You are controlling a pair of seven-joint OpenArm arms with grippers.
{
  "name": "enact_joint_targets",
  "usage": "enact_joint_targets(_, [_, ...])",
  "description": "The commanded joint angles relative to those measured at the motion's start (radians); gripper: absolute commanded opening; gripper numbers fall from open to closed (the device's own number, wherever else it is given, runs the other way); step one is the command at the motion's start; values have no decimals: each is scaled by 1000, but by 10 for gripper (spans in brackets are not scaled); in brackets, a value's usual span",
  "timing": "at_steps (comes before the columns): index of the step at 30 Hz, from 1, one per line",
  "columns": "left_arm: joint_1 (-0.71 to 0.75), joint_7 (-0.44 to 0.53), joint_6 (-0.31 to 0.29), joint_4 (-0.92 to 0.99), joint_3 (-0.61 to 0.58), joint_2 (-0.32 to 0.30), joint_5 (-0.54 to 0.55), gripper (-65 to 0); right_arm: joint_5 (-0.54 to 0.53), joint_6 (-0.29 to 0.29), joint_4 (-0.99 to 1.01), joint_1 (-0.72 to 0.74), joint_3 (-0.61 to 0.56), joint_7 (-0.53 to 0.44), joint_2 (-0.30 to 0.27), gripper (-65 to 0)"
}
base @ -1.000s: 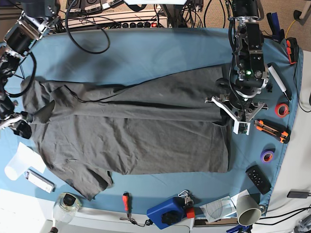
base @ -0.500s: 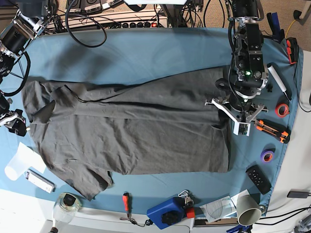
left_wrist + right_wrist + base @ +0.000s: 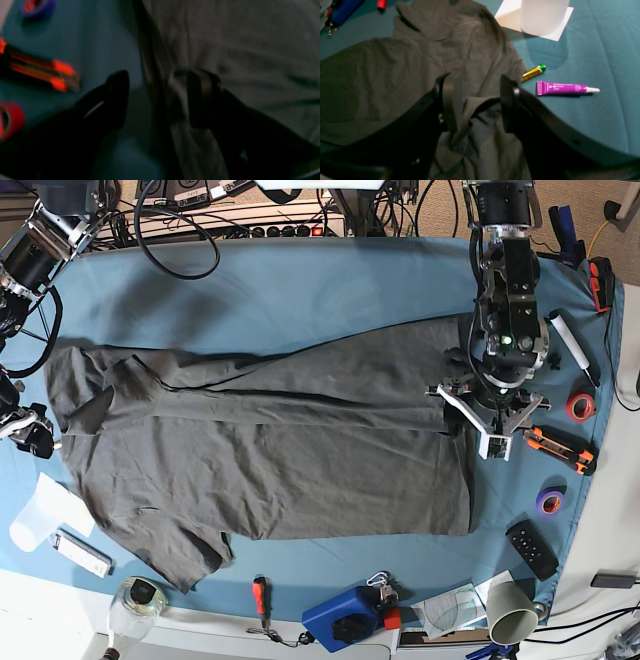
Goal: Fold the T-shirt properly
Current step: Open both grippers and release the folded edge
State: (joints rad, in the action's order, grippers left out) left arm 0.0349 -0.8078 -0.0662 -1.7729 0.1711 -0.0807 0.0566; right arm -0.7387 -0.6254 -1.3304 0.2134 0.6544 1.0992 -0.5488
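Across the middle of the teal counter [image 3: 300,290], the T-shirt [image 3: 270,450] lies flat with its long axis running side to side in the base view, its upper strip already folded over and one sleeve fanning toward the near edge. You have one arm at each short end of that axis, so the coming move looks like a lengthwise one.

At the hem end, your left pincer [image 3: 156,100] stands spread, straddling the hem: one finger [image 3: 117,87] over bare cloth of the counter, the other over the shirt, the fabric edge running between them. It hasn't closed on anything, as far as this blurred view shows.

At the shoulder end, your right pincer [image 3: 472,100] is also spread, with a raised fold of fabric well below its jaws, nothing pinched yet.

Just beside it, off the shirt, lie a purple tube [image 3: 566,88] and a small gold cylinder [image 3: 533,72].
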Motion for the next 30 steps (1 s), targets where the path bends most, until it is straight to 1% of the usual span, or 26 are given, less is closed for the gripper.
enact_joint_targets(1, [-18, -19, 18, -48, 2, -5, 10, -281, -34, 6, -17, 19, 6, -16, -31, -403])
enact_joint_targets(3, [-6, -96, 22, -109, 2, -5, 35, -281, -93, 13, -17, 19, 13, 21, -31, -403])
enact_joint_targets(4, [9, -109, 22, -142, 2, -5, 54, -281, -117, 12, -17, 19, 19, 39, -31, -403])
enact_joint_targets(8, [126, -113, 26, -281, 2, 1, 63, -281, -129, 11, -17, 16, 70, 73, -31, -403])
enact_joint_targets(13, [301, -99, 60, -399, 2, 1, 63, -281, -172, 11, -17, -31, 140, 105, -31, -403])
enact_joint_targets(17, [362, -82, 69, -402, 2, 3, 79, -281, -212, 13, -17, -97, 177, 186, -30, -403])
enact_joint_targets(19, [361, -80, 66, -402, 2, 3, 86, -281, -214, 23, -17, -134, 196, 201, -30, -403])
enact_joint_targets(21, [362, -67, 66, -400, 2, 3, 87, -281, -215, 32, -17, -174, 224, 201, -30, -403])
enact_joint_targets(26, [367, -67, 65, -356, 2, 3, 105, -281, -248, 32, -17, -265, 320, 206, -24, -403])
enact_joint_targets(30, [366, -67, 58, -338, 2, 3, 105, -281, -247, 31, -16, -323, 336, 169, -18, -403])
